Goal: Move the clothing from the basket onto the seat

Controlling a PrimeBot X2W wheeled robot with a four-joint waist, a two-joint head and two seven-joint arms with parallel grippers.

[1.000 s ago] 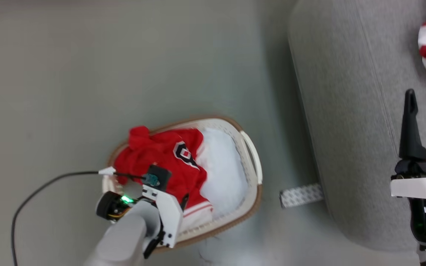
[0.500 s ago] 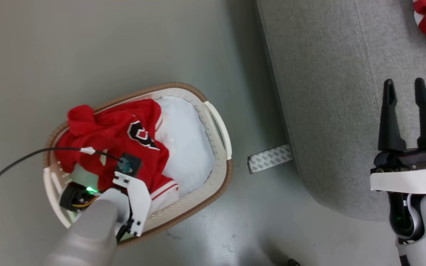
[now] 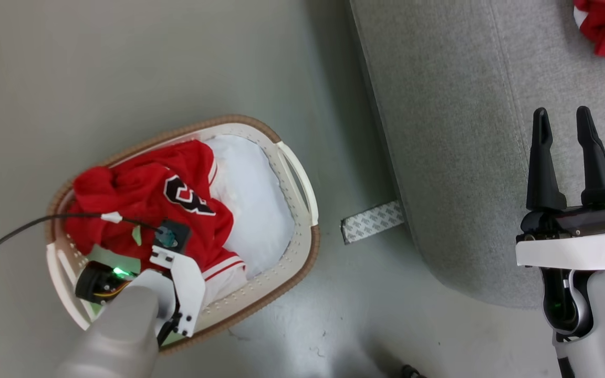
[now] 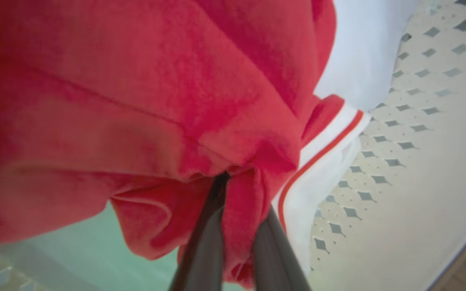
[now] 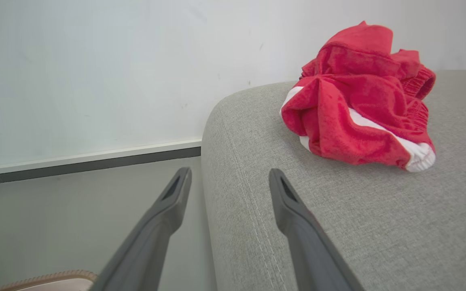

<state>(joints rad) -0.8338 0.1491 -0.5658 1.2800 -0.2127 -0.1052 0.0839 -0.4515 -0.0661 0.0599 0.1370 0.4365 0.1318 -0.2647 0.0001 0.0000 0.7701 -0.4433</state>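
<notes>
A black cable [image 3: 19, 231] comes in from the left and ends at the left arm's wrist. The left gripper [image 4: 239, 194] is down inside the basket [image 3: 294, 181]. Its two fingers are pressed close together, and they pinch a fold of the red top [image 3: 139, 194].

In the left wrist view the red cloth bunches up right at the fingertips. It spreads above them and off to their left. The top's white edge with a red stripe hangs just right of the fingers. The basket wall with its little holes is farther right.

In the head view the top is crumpled. Its longest stretch goes from up and left of the gripper to the striped edge down and right of it. The dark number faces up, just ahead of the wrist. The basket lies long the other way, from lower left to upper right. A white pad [image 3: 252, 210] fills the basket on the right of the gripper.

A strip of tape [image 3: 372, 228] lies on the floor [image 3: 124, 79] between the basket and the seat [image 3: 449, 131].

The right gripper [image 3: 562, 110] is over the seat's rounded edge. Its fingers are spread wide and hold nothing. They point up the head view, along the edge. A red bundle [image 5: 358, 109] with white trim lies on the seat, ahead of the right finger and off to its right, well apart from it
</notes>
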